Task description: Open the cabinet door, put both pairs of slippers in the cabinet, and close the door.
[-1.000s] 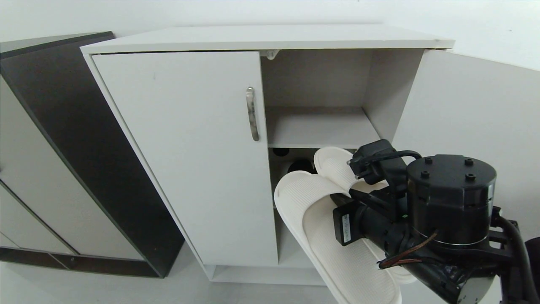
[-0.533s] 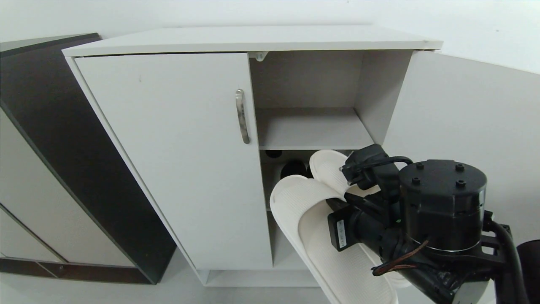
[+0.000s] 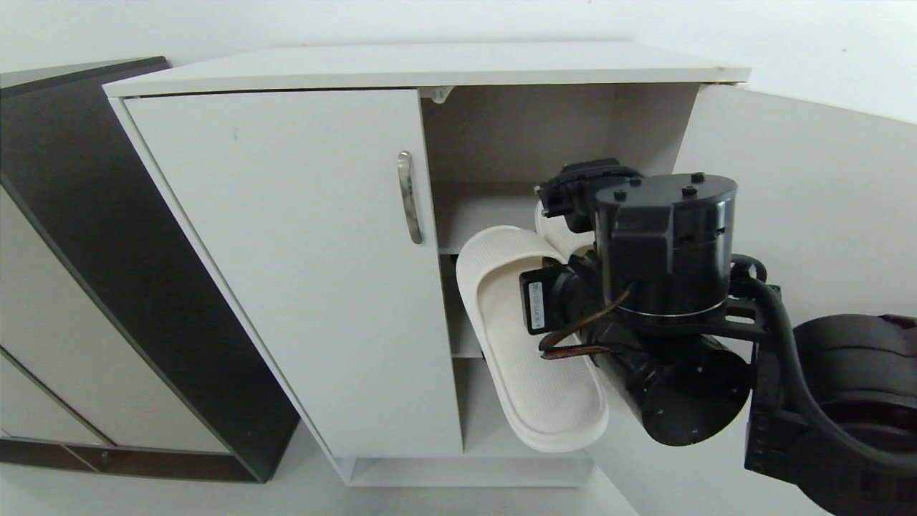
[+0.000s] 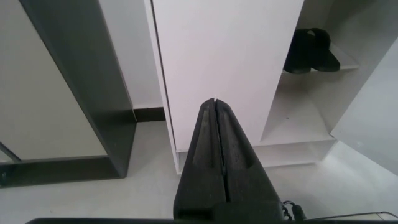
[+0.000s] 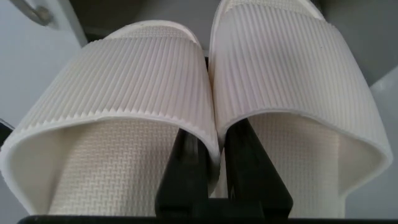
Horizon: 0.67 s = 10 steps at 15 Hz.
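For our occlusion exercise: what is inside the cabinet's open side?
A dark pair of slippers lies on the lower shelf. In the head view, the white slippers held by the right pincer cover it.

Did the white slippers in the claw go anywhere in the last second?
Yes. The white slippers rose: their toes were below the cabinet's upper shelf and now reach over its front edge.

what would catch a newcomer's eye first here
First, the pair of white slippers, pinched side by side in the right tool and held up in front of the open right half of the cabinet. Next, the black slippers already lying on a shelf inside, while the left door is shut.
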Motion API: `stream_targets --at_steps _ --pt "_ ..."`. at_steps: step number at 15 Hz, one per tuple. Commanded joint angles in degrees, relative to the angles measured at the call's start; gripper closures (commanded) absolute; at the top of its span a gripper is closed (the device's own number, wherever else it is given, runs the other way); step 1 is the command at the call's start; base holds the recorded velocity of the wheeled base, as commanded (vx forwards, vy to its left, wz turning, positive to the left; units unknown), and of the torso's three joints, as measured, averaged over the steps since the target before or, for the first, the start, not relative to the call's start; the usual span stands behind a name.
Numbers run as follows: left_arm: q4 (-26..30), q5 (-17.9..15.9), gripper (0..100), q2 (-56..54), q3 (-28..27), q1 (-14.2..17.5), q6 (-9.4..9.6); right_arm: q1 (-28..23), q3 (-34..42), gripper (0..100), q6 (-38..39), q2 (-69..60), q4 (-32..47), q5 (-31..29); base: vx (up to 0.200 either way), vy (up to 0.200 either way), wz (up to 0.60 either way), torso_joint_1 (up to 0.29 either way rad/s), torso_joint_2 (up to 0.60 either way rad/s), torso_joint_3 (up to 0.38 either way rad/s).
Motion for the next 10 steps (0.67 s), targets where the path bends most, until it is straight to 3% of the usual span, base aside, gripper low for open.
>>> stream_targets --at_steps 1,2,5,10 --pt "0.02 0.07 100 -0.01 0.0 0.02 -0.01 -0.08 -5.1 100 1.6 1.83 3.18 -0.24 0.0 0.0 0.0 0.0 0.0 0.0" --pt "0.02 -0.02 100 -0.01 0.0 0.02 -0.01 -0.08 -6.95 100 3.01 2.0 5.9 -0.24 0.0 0.0 0.0 0.0 0.0 0.0" --pt "0.02 -0.02 100 -0.01 0.0 0.02 -0.01 -0.35 -18.02 100 15.14 4.46 25.59 -0.24 0.0 0.0 0.0 0.0 0.0 0.0" --pt "0.02 -0.02 100 -0.01 0.0 0.02 -0.01 -0.43 -20.92 100 15.66 7.63 27.0 -3.49 0.0 0.0 0.0 0.0 0.0 0.0"
